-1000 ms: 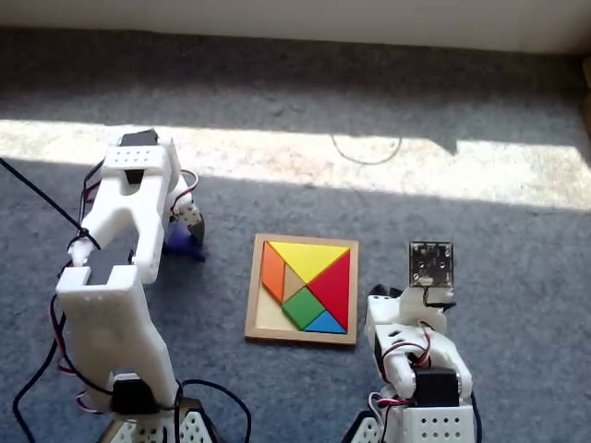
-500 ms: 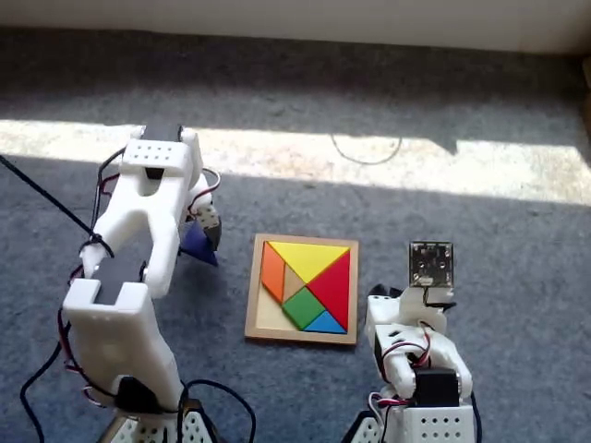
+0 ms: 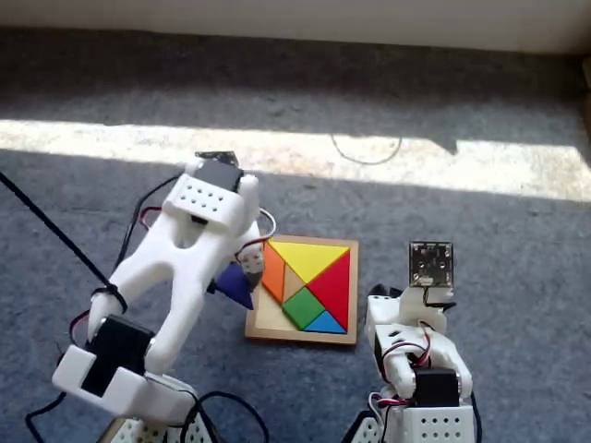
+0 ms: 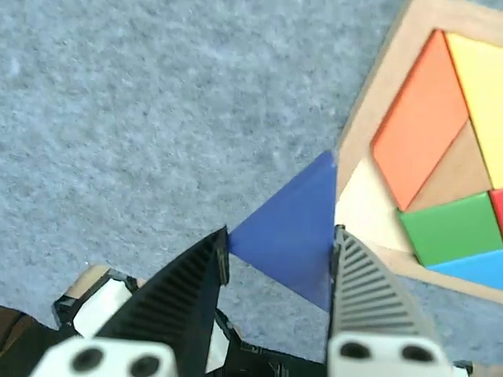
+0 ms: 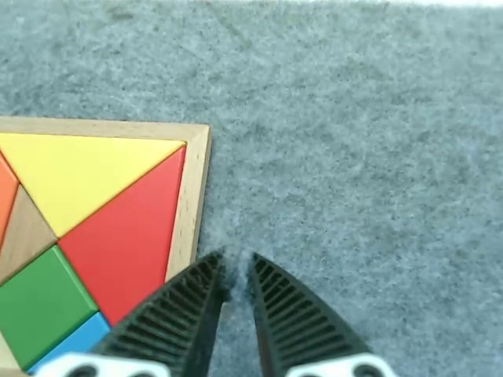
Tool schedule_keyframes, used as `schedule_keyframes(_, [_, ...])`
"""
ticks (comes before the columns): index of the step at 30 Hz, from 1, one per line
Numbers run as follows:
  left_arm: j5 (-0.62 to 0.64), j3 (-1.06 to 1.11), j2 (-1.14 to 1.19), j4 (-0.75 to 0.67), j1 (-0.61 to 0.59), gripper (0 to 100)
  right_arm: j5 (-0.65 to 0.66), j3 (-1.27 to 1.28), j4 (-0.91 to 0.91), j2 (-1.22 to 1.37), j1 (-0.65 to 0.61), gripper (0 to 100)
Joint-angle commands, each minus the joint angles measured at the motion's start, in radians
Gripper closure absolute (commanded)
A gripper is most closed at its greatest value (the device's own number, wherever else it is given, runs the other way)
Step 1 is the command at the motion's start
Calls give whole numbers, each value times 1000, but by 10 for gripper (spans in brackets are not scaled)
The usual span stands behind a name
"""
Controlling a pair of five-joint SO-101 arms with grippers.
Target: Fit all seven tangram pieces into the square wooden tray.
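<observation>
The square wooden tray (image 3: pixel 302 333) lies on the grey carpet and holds yellow (image 3: pixel 303 257), red (image 3: pixel 334 286), orange (image 3: pixel 272 272), tan, green (image 3: pixel 301 306) and light blue (image 3: pixel 325 322) pieces. A bare triangular gap (image 4: pixel 360 210) stays at its near left corner. My left gripper (image 3: pixel 238 280) is shut on the dark blue triangle (image 4: pixel 292 234), held just above the tray's left edge (image 4: pixel 369 102). My right gripper (image 5: pixel 234 281) hangs shut and holds nothing beside the tray's right rim (image 5: pixel 191 203), near the red piece (image 5: pixel 130 236).
Grey carpet (image 3: pixel 480 231) surrounds the tray, with a sunlit strip and a thin loop of wire (image 3: pixel 366 148) at the back. The right arm's base (image 3: pixel 420 369) sits close to the tray's near right corner. Carpet left of the tray is free.
The left arm has swung right and toward the tray, carrying the dark blue triangle from the carpet on the left to the tray's left edge. The right arm has stayed put.
</observation>
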Motion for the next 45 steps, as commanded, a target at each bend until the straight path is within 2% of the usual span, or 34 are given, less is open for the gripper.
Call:
schedule_keyframes(1, [94, 73, -54, -87, 119, 994, -3, 101, 4, -12, 12, 990])
schedule_keyframes(5, [210, 171, -54, -249, 173, 989, -3, 101, 4, -12, 13, 990])
schedule_keyframes(8, [227, 206, -54, -338, 197, 989, -3, 101, 4, -12, 13, 990])
schedule_keyframes(11, [233, 213, -54, -368, 209, 973, -3, 101, 4, -12, 13, 990])
schedule_keyframes(17, [262, 213, -54, -364, 206, 786, -3, 101, 4, -12, 13, 990])
schedule_keyframes(19, [262, 213, -64, -362, 206, 758, -3, 101, 4, -12, 13, 990])
schedule_keyframes(28, [262, 97, -65, -204, 196, 856, -3, 101, 4, -12, 13, 990])
schedule_keyframes(35, [255, -21, -65, -163, 110, 998, -3, 101, 4, -12, 13, 990])
schedule_keyframes(40, [253, -30, -61, -170, 71, 995, -3, 101, 5, -12, 13, 990])
schedule_keyframes(45, [172, 21, -54, -175, 47, 995, -3, 101, 5, -12, 13, 990])
